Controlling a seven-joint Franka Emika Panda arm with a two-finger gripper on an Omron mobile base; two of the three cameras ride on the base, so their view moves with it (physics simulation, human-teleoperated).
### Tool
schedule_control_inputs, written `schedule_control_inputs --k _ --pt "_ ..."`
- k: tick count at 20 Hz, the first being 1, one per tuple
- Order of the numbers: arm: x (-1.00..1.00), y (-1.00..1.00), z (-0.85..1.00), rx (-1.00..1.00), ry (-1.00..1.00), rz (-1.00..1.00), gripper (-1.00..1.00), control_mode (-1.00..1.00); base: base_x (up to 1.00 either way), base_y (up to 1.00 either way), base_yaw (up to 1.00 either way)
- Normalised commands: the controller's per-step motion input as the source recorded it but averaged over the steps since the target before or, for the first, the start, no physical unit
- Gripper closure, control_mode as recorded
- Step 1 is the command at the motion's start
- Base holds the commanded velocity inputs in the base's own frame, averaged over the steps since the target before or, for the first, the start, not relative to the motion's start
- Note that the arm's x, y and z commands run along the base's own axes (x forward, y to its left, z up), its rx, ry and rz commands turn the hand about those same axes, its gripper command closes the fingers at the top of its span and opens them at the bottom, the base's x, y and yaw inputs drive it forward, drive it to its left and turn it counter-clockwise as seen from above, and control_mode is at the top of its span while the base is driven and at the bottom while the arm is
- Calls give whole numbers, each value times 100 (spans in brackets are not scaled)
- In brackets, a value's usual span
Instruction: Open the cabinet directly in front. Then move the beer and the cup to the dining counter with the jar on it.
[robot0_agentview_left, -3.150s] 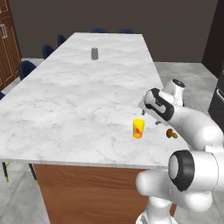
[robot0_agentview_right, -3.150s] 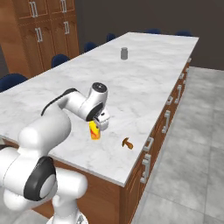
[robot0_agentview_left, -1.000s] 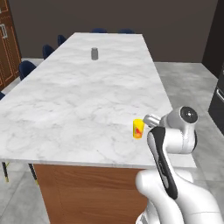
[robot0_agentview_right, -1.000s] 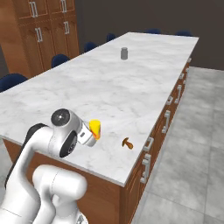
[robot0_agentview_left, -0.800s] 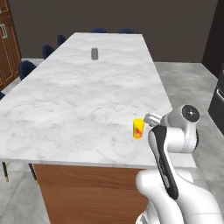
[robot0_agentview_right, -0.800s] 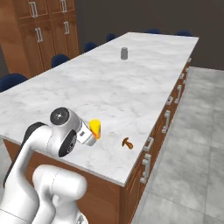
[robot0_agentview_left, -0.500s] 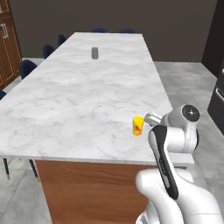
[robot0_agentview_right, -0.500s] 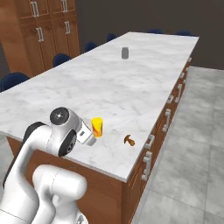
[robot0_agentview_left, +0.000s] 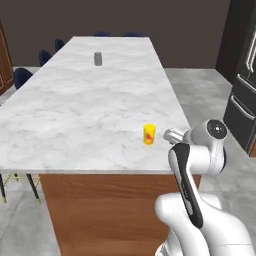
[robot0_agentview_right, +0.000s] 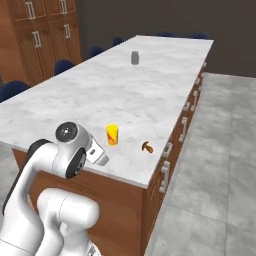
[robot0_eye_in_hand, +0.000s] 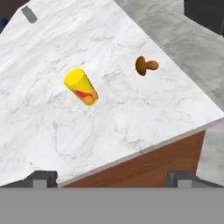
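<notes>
— End effector (robot0_eye_in_hand: 113, 177)?
— Fingers spread, nothing between them, back off the bench (robot0_agentview_left: 75, 110) edge. Cup (robot0_agentview_left: 149, 134) upright near that edge; jar (robot0_agentview_left: 98, 58) at the far end.
— Risk?
— I'd watch the arm's elbow — swinging near could topple the cup.

Folded up tight at the lower right of the left base view, lower left of the right base view. White arm (robot0_agentview_left: 192, 165) doubled back on itself, elbow joint high, dark seams showing along the forearm. Wrist stub poking toward frame centre in both base views. Gripper (robot0_eye_in_hand: 113, 178) wide open in the hand view, two dark fingertips (robot0_eye_in_hand: 41, 178) far apart at the bottom corners, nothing between them.
</notes>
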Motion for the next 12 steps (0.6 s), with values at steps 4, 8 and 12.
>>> schedule_control_inputs --k 4,8,12 --pt "0 0 0 0 0 0 -100 100 -27 0 -33" --pt "0 0 0 0 0 0 -100 100 -14 -2 -49" --pt "0 0 0 0 0 0 -100 100 -6 -13 -49"
